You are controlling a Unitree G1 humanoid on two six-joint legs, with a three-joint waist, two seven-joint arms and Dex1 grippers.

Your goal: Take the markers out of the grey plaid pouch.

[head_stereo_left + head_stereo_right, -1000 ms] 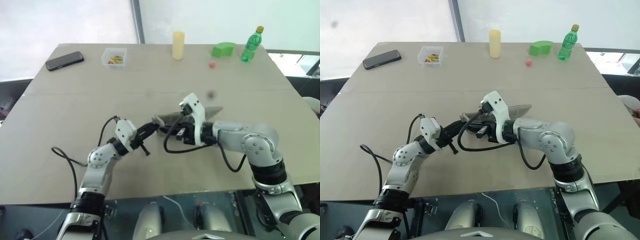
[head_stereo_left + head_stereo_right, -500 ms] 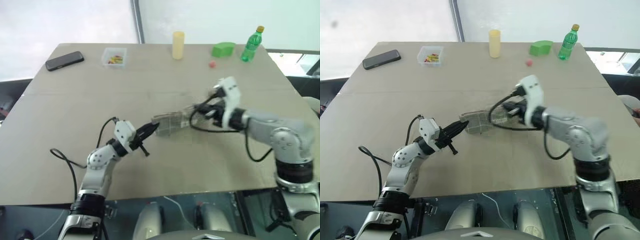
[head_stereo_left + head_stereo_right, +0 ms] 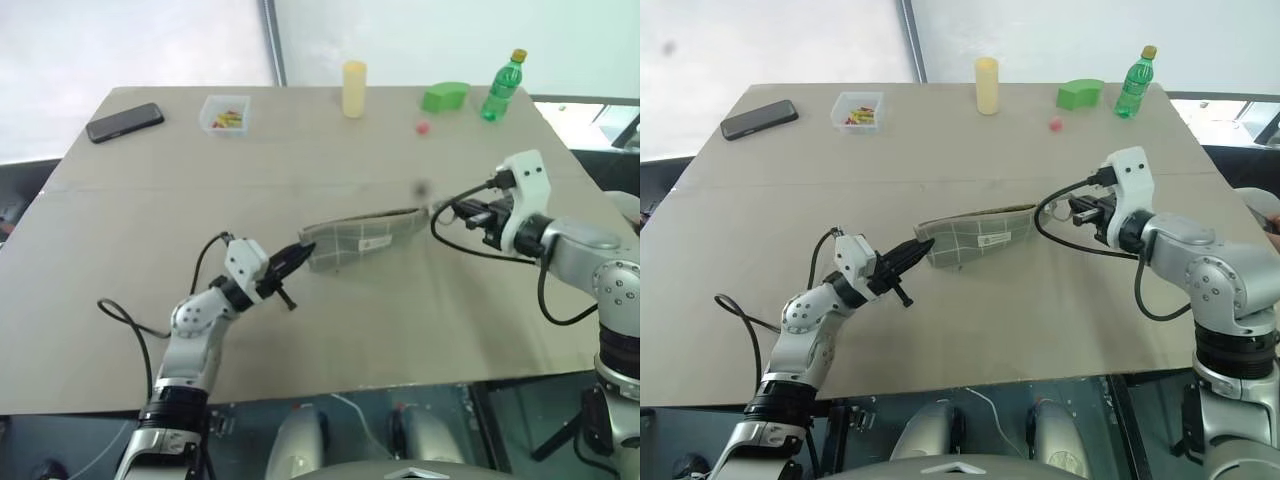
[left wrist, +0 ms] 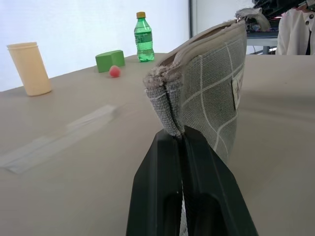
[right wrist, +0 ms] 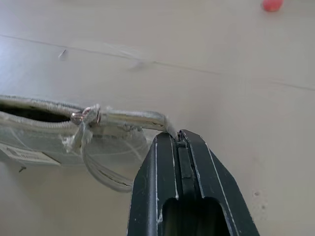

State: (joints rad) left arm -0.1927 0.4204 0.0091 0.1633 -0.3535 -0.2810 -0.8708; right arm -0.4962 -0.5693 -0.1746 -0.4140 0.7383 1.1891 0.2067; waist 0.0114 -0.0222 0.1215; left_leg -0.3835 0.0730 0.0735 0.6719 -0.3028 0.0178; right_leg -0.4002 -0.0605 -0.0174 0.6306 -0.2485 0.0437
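The grey plaid pouch [image 3: 358,238] hangs stretched between my two grippers just above the table's middle. My left gripper [image 3: 300,256] is shut on the pouch's left corner [image 4: 167,115]. My right gripper [image 3: 452,210] is shut on the thin pull tab [image 5: 147,118] at the pouch's right end, past the small ring [image 5: 86,116]. In the right wrist view, the top seam gapes into a dark slit [image 5: 34,112]. The markers are hidden from view.
Along the table's far edge stand a black phone [image 3: 125,122], a clear box of small bits [image 3: 227,114], a yellow cup [image 3: 354,89], a green block [image 3: 446,97], a small red ball [image 3: 424,128] and a green bottle [image 3: 503,86]. A person in white [image 4: 295,29] is beyond the table.
My right gripper has swung well to the right, pulling the tab along, and the pouch now lies drawn out long between the grippers. My left gripper has kept still.
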